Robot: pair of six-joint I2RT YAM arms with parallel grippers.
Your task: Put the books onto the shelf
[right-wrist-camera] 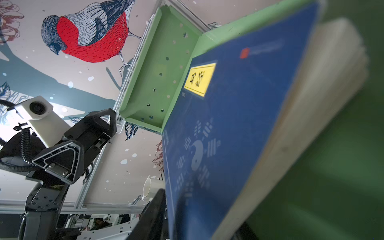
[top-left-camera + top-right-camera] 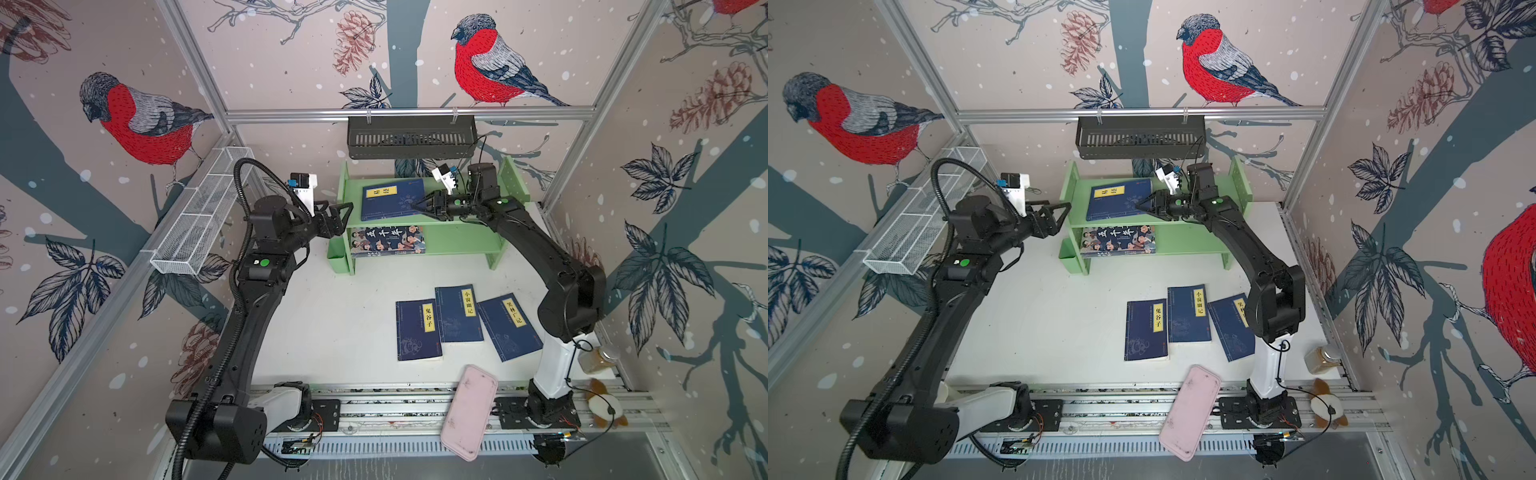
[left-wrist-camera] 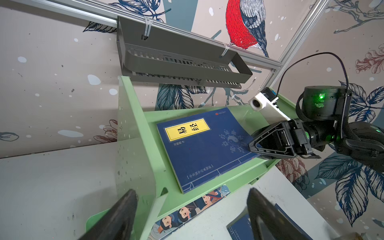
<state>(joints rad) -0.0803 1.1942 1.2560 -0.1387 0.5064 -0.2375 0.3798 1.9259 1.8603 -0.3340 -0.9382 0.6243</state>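
Placing step: right gripper [image 2: 415,206] at the blue book [image 2: 386,201] on the shelf [image 2: 461,239] (clamped or loose, I cannot tell); left gripper [image 2: 347,216] wide; next, withdraw level.

Robot lab cell: aluminium frame [image 2: 407,113], printed backdrop walls [image 2: 486,62], rail-mounted arms [image 2: 245,316]

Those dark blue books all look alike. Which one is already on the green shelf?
The navy-blue paperback lying on the top tier of the light green wooden shelf; the other three navy paperbacks lie on the white table.
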